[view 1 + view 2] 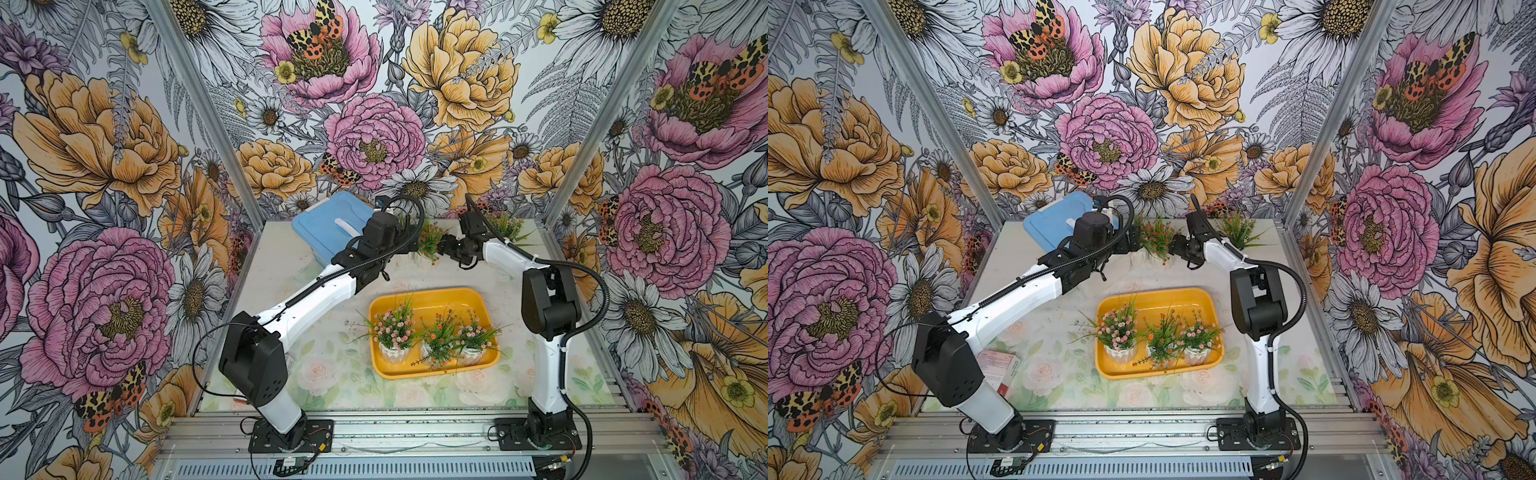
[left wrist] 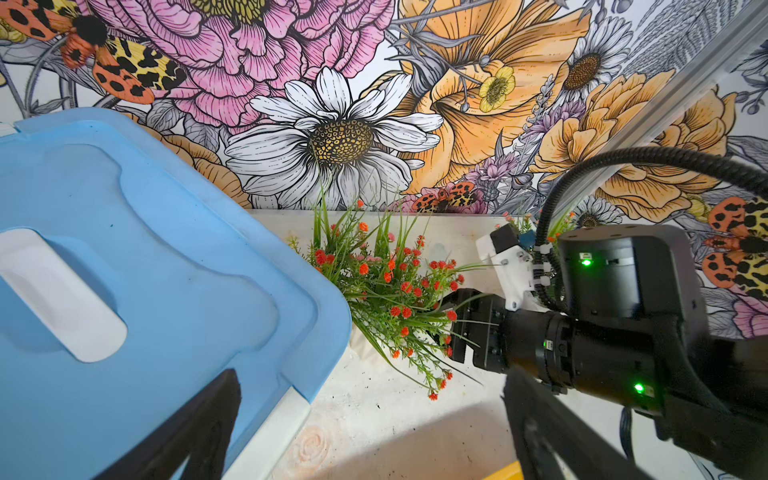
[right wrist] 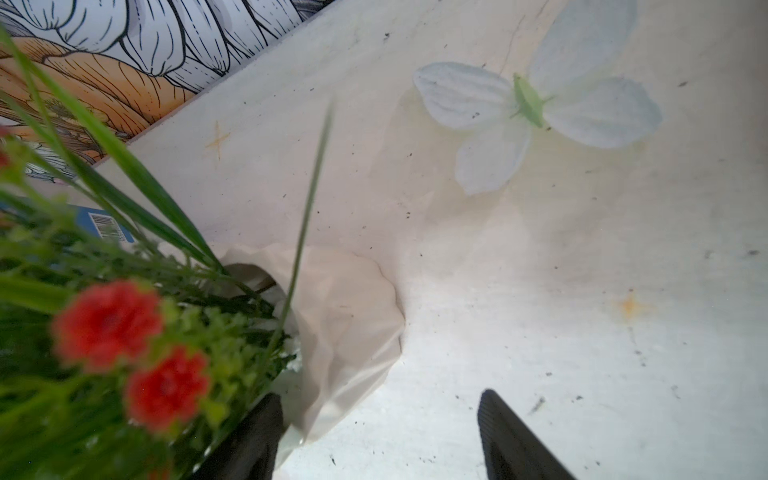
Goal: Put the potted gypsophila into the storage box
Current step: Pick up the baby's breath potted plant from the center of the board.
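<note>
The yellow storage box (image 1: 432,293) (image 1: 1158,293) holds three potted gypsophila: pink (image 1: 395,328), orange (image 1: 440,340) and pink (image 1: 473,336). An orange-flowered potted gypsophila (image 1: 430,241) (image 1: 1156,239) (image 2: 386,286) stands at the back between both grippers. My right gripper (image 1: 442,249) (image 3: 380,436) is open around its white pot (image 3: 345,328). One of its fingers (image 3: 249,440) touches the pot, and a gap remains on the other side. My left gripper (image 1: 409,245) (image 2: 374,436) is open and empty beside the plant. Another potted gypsophila (image 1: 507,226) (image 1: 1237,228) stands behind the right arm.
A blue-lidded box with a white handle (image 1: 328,224) (image 2: 145,270) sits at the back left, close to the left gripper and the plant. A loose orange sprig (image 1: 424,360) lies on the tray's front. A pink card (image 1: 998,365) lies by the left arm's base.
</note>
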`<state>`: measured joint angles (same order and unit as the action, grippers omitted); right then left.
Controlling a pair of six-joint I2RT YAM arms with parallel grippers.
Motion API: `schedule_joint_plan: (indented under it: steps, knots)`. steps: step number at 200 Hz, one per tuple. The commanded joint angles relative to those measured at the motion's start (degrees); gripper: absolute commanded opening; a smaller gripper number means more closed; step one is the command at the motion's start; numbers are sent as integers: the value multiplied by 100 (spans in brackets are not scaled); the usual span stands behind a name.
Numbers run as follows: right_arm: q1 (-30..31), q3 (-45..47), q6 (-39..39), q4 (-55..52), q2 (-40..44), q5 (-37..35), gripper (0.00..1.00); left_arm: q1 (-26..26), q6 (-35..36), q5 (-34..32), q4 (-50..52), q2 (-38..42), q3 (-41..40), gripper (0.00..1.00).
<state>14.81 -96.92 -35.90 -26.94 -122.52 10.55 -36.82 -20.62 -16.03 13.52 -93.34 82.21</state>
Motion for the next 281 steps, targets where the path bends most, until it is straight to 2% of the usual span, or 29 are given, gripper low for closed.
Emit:
schedule_joint_plan:
  steps: [1,27,63,96,122,155,222,253,281]
  knots:
    - [112,-349,58,71,-179,-316,74,52,-34,-137,58,268,-109,99]
    - [212,-452,-49,61,-337,-388,70,42,-21,-128,76,320,-155,99]
    - [346,-313,-199,53,-374,-753,56,-21,78,-209,201,419,-162,99]
    - [429,-302,-119,15,-360,-1029,39,-80,205,-311,305,501,-179,99]
    - [447,-319,-69,-159,-355,-1163,32,-190,399,-398,451,453,-82,99]
    - [462,-302,-4,-403,-369,-1287,25,-393,631,-525,608,353,49,99]
    - [477,-335,2,-444,-280,-1383,11,-416,666,-556,605,406,-31,99]
    - [476,-338,8,-444,-32,-1550,2,-431,576,-596,596,616,-242,99]
    - [474,-305,81,-439,363,-1752,0,-431,505,-609,599,828,-461,99]
